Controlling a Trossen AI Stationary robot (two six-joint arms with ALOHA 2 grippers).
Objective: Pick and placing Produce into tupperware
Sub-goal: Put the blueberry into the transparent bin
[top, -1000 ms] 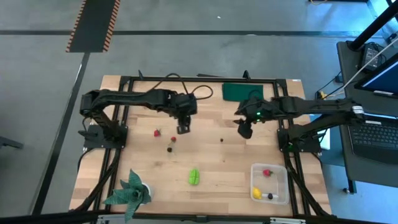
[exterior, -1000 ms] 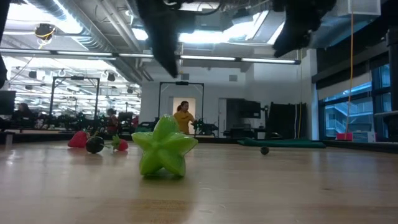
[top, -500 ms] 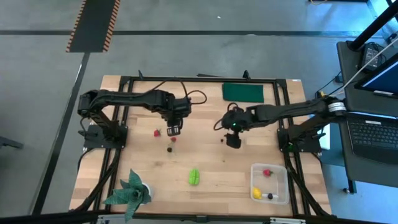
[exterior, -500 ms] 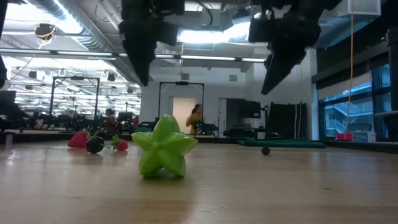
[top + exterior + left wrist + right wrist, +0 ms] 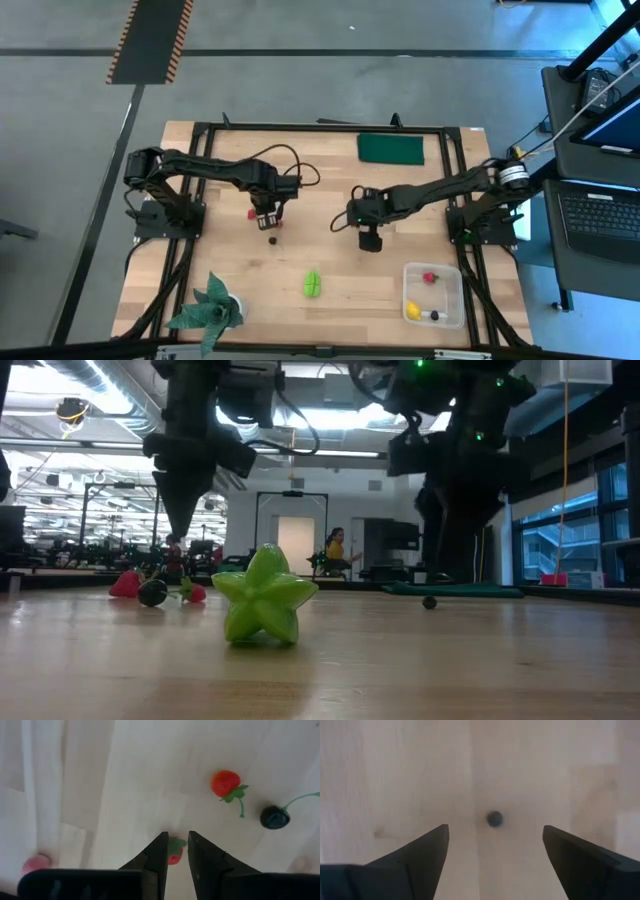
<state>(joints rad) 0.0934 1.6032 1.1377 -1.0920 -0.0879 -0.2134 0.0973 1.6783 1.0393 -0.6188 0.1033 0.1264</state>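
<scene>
My left gripper (image 5: pixel 264 213) hangs point-down over the group of small berries: in the left wrist view its fingers (image 5: pixel 177 845) are open by a narrow gap, with a red berry (image 5: pixel 173 856) on the table below them. A second red berry (image 5: pixel 226 784) and a stemmed dark berry (image 5: pixel 274 817) lie beyond. My right gripper (image 5: pixel 368 240) is wide open (image 5: pixel 494 829) above a lone dark berry (image 5: pixel 494 818). The green ridged fruit (image 5: pixel 313 284) sits on the table (image 5: pixel 263 607). The clear tupperware (image 5: pixel 433 295) holds a red berry (image 5: pixel 430 277), a yellow lemon (image 5: pixel 412 311) and a dark berry (image 5: pixel 434 315).
A flat dark green rectangle (image 5: pixel 390 148) lies at the table's far edge. A leafy potted plant (image 5: pixel 208 305) stands at the near left corner. Bare wood lies between the green fruit and the tupperware. A person (image 5: pixel 337 547) stands in the room behind.
My left gripper has moved toward the table's left and near edges and come down over the red berries. My right gripper has swung left and toward the near edge, dropping over the lone dark berry. No fruit has moved.
</scene>
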